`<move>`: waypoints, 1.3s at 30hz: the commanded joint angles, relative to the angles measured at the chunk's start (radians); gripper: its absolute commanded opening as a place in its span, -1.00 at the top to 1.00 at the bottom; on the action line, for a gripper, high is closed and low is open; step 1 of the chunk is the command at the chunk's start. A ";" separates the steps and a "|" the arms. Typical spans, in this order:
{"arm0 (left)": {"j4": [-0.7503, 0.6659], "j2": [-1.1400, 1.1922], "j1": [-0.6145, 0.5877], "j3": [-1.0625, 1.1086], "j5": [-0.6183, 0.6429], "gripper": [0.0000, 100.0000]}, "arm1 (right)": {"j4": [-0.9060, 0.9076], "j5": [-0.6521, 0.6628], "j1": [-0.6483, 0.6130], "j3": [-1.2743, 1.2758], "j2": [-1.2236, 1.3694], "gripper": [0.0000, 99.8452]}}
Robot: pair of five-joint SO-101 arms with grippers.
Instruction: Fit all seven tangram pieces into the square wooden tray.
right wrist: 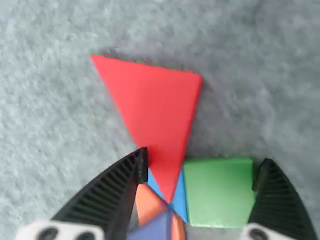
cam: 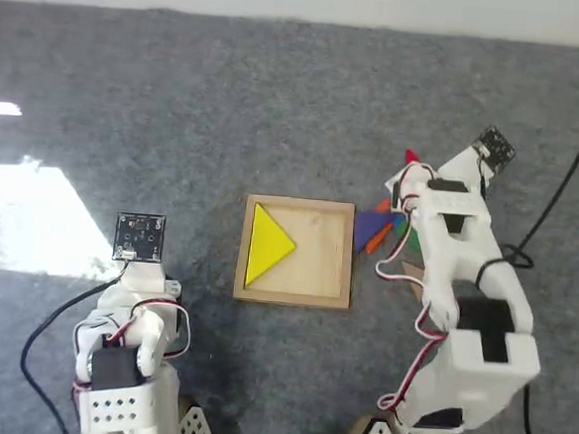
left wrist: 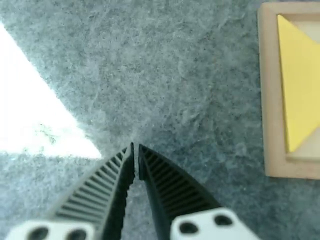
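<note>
Between the wide-open jaws of the right gripper [right wrist: 203, 160], which holds nothing, the green square [right wrist: 217, 192] and the tip of the red triangle [right wrist: 155, 105] are seen. A blue piece [right wrist: 156, 189] and an orange piece [right wrist: 147, 206] are partly hidden beside them. The yellow triangle [cam: 266, 243] is laid against the left edge of the wooden tray [cam: 294, 299]. The left gripper [left wrist: 135, 147] is closed, empty, over the grey felt tabletop [cam: 178, 100].

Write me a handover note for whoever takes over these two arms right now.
Left gripper: jaws shut, empty, over bare mat left of the tray.
Right gripper: jaws open, holding nothing, above the red triangle tip and green square, in the pile right of the tray.
Done: yellow triangle in the tray's left part.
Left: every other piece.
</note>
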 commanded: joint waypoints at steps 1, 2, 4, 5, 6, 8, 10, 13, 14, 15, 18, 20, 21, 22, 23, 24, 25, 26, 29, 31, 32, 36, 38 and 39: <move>0.003 -0.018 -0.008 -0.013 0.002 0.97 | -0.021 -0.011 0.015 -0.091 0.054 0.34; 0.003 -0.018 -0.008 -0.013 0.002 0.97 | -0.019 -0.009 0.018 -0.100 0.064 0.34; 0.003 -0.018 -0.008 -0.013 0.002 0.97 | -0.010 -0.006 0.033 -0.101 0.064 0.34; 0.003 -0.018 -0.008 -0.013 0.002 0.97 | 0.015 -0.005 0.041 -0.107 0.051 0.34; 0.003 -0.018 -0.008 -0.013 0.002 0.97 | 0.047 0.005 0.045 -0.115 0.030 0.34; 0.003 -0.018 -0.008 -0.013 0.002 0.97 | 0.127 0.038 0.044 -0.129 -0.033 0.34; 0.003 -0.018 -0.008 -0.013 0.002 0.97 | 0.180 0.048 0.030 -0.132 -0.113 0.34; 0.003 -0.018 -0.008 -0.013 0.002 0.97 | 0.196 0.051 0.012 -0.130 -0.222 0.34; 0.003 -0.018 -0.008 -0.013 0.002 0.97 | 0.191 0.049 0.008 -0.133 -0.251 0.34; 0.003 -0.018 -0.008 -0.013 0.002 0.97 | 0.166 0.049 0.007 -0.135 -0.268 0.34; 0.003 -0.018 -0.008 -0.013 0.002 0.97 | 0.050 0.049 -0.004 -0.130 -0.259 0.34; 0.003 -0.018 -0.008 -0.013 0.002 0.97 | -0.041 0.049 -0.022 -0.129 -0.205 0.34; 0.003 -0.018 -0.008 -0.013 0.002 0.97 | -0.079 0.046 -0.033 -0.129 -0.165 0.34; 0.003 -0.018 -0.008 -0.013 0.002 0.97 | -0.116 0.046 -0.045 -0.132 -0.124 0.34; 0.003 -0.018 -0.008 -0.013 0.002 0.97 | -0.147 0.046 -0.058 -0.133 -0.082 0.34; 0.003 -0.018 -0.008 -0.013 0.002 0.97 | -0.173 0.046 -0.065 -0.133 -0.039 0.34; 0.003 -0.018 -0.008 -0.013 0.002 0.97 | -0.200 0.046 -0.068 -0.135 0.001 0.34; 0.003 -0.018 -0.008 -0.013 0.002 0.97 | -0.229 0.046 -0.067 -0.135 0.039 0.34; 0.003 -0.018 -0.008 -0.013 0.002 0.97 | -0.278 0.046 -0.044 -0.135 0.125 0.34; 0.003 -0.018 -0.008 -0.013 0.002 0.97 | -0.280 0.046 -0.019 -0.135 0.159 0.34; 0.003 -0.018 -0.008 -0.013 0.002 0.97 | -0.278 0.046 -0.002 -0.135 0.171 0.34; 0.003 -0.018 -0.008 -0.013 0.002 0.97 | -0.231 0.044 0.053 -0.135 0.185 0.34; 0.003 -0.018 -0.008 -0.013 0.002 0.97 | -0.182 0.044 0.070 -0.135 0.179 0.34; 0.003 -0.018 -0.008 -0.013 0.002 0.97 | -0.151 0.044 0.079 -0.135 0.177 0.34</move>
